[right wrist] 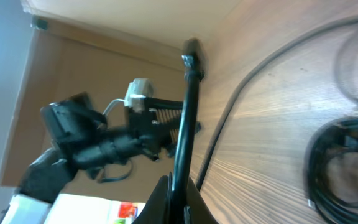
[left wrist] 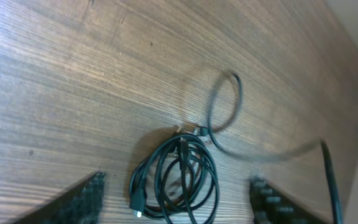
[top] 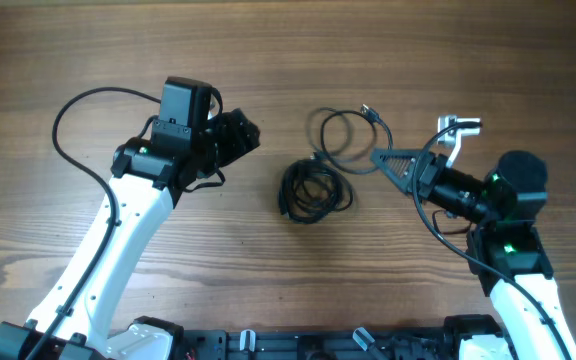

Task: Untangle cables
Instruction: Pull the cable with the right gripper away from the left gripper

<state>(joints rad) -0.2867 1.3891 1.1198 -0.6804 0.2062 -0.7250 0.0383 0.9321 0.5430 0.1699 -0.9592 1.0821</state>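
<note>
A tight coil of black cable (top: 314, 192) lies mid-table, and it also shows between my left fingers' tips (left wrist: 174, 180). Behind it a second cable forms a loose loop (top: 341, 131) with a plug end (top: 368, 112). My right gripper (top: 381, 157) is shut on that loose cable; the wrist view shows the strand (right wrist: 185, 118) rising from the shut jaws (right wrist: 180, 198) to its plug (right wrist: 190, 48). My left gripper (top: 246, 135) hangs open, left of the coil and above it, holding nothing. Its dark fingers (left wrist: 76, 200) frame the coil from either side without touching it.
Thicker black arm cables (top: 448, 235) arc beside each arm, one at the far left (top: 68, 130) and one by the right arm. The wooden table (top: 288, 50) runs to a far edge (left wrist: 353, 37). The bases' black rail (top: 298, 345) lines the near edge.
</note>
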